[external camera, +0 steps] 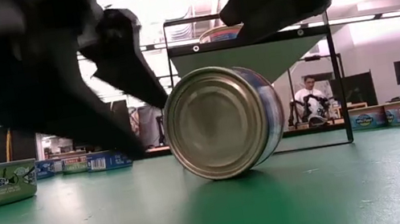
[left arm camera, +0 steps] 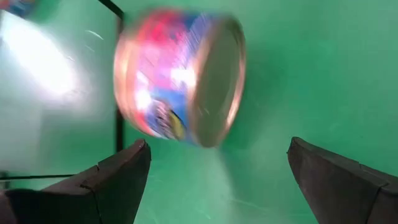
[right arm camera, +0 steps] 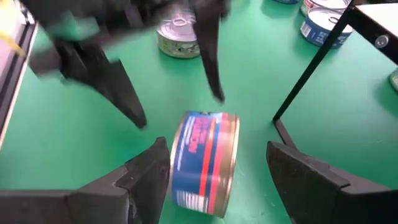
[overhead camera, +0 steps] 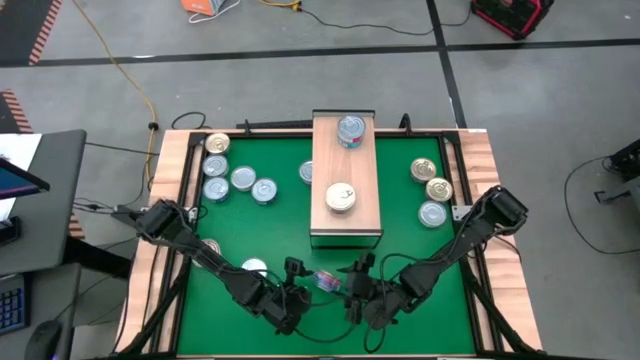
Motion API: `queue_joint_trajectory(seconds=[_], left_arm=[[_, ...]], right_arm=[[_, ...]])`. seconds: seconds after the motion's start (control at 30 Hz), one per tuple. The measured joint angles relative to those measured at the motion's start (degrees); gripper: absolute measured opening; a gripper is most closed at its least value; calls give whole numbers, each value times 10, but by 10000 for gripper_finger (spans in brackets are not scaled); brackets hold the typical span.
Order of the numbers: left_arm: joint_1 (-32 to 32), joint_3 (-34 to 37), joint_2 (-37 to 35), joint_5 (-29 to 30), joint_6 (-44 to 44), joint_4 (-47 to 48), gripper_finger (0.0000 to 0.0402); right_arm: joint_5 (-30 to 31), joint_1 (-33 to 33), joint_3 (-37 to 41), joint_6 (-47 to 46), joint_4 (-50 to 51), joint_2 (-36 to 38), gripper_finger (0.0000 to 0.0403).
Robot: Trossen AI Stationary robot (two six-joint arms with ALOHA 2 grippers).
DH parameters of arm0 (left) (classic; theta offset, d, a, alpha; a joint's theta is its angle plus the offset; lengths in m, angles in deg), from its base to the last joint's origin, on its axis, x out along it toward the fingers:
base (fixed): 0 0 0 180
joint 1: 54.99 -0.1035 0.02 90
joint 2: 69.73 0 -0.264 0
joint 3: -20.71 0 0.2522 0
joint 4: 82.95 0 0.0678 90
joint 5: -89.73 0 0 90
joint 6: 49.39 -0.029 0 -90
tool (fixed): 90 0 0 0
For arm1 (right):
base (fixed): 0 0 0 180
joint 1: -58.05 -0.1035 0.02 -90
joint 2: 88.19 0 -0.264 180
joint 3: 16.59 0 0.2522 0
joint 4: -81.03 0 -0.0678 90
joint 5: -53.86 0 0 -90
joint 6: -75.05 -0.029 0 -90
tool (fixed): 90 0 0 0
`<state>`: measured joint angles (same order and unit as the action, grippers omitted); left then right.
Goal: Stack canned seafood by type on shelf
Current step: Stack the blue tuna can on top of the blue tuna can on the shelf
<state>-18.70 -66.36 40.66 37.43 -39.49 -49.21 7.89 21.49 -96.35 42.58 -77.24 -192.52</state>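
A can [overhead camera: 326,280] stands on its edge on the green mat [overhead camera: 400,240], between both grippers. The left gripper [overhead camera: 297,287] and right gripper [overhead camera: 350,290] flank it with fingers spread, holding nothing.

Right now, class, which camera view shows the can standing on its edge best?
The low view: the can on edge fills mid-frame, sharp. The right wrist view shows its blue-red label, the left wrist view a blur, the high view a speck.
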Motion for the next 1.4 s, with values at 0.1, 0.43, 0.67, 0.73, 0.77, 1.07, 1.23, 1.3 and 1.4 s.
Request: queue_joint_trajectory(seconds=[0.1,0.43,0.67,0.73,0.77,1.07,1.23,1.3,1.4], left_arm=[[9,11,-42,17,3,-2,366],[-48,89,-111,-113,-62,-155,366],[-103,67,-110,-220,-120,-179,366],[-113,62,-110,-246,-132,-180,366],[-118,60,-110,-261,-133,-180,366],[-127,-7,-44,-283,-143,-138,366],[-123,-98,5,-240,-184,-9,366],[-124,-128,18,-244,-190,20,366],[-129,-159,34,-260,-193,80,366]], right_arm=[[-3,-1,0,0,16,1,292],[-58,-10,0,-37,106,2,292],[-73,-60,0,-132,222,23,292],[-72,-73,0,-146,228,24,292],[-71,-77,0,-153,231,24,292],[-43,-90,7,-162,232,23,292],[-34,-91,15,-177,229,23,292],[-31,-95,16,-182,230,23,292],[-20,-102,17,-186,227,23,292]])
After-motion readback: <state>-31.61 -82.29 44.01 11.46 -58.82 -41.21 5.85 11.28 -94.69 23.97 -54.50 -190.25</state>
